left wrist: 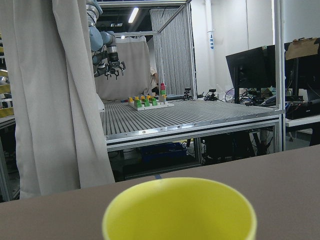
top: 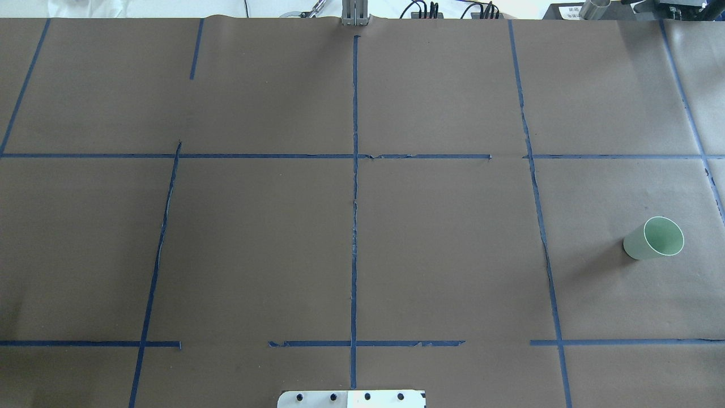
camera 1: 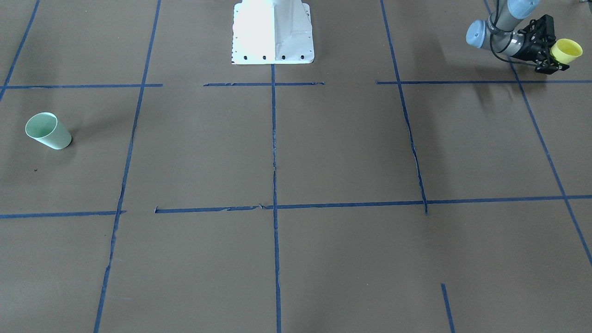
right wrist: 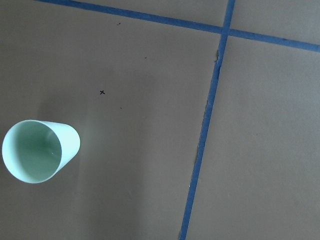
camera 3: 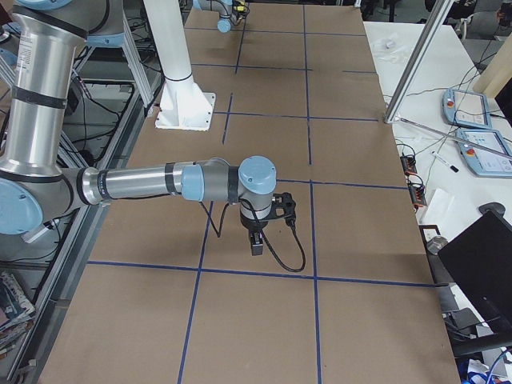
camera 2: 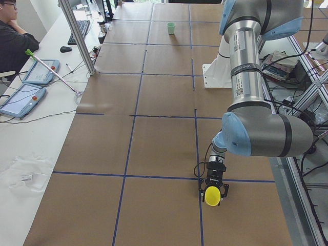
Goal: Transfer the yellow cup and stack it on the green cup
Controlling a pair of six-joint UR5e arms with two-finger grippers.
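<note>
Yellow cup (camera 1: 568, 51): way out on the robot's-left side of the white base (camera 1: 273, 32). It's gripped by the arm rather than sitting on the counter (top: 255, 238), as far as I can tell.
Left fingers (camera 1: 548, 68): closed on the yellow cup's wall, one on each side. The cup is tipped so its mouth faces outward, away from the base.
Why held that way: my guess is that a side grab leaves the cup's bottom free, and that's the end that has to drop in. It'll want righting first.
Green cup (camera 1: 47, 131): standing mouth-up on the counter, far out on the base's other side and well apart from the yellow one. It looks ready to receive.
Right fingers (camera 3: 256, 240): pointing down over the counter on the base's right side. They're open.
Around: blue tape lines (top: 354, 226) run across the brown paper. An operator (camera 2: 13, 41) sits at a side desk across the counter from the base, out of reach.
In the way: the tape's flat, so no bother. The right arm hanging on the base's right side is what I'd watch, since the carry ends there.
</note>
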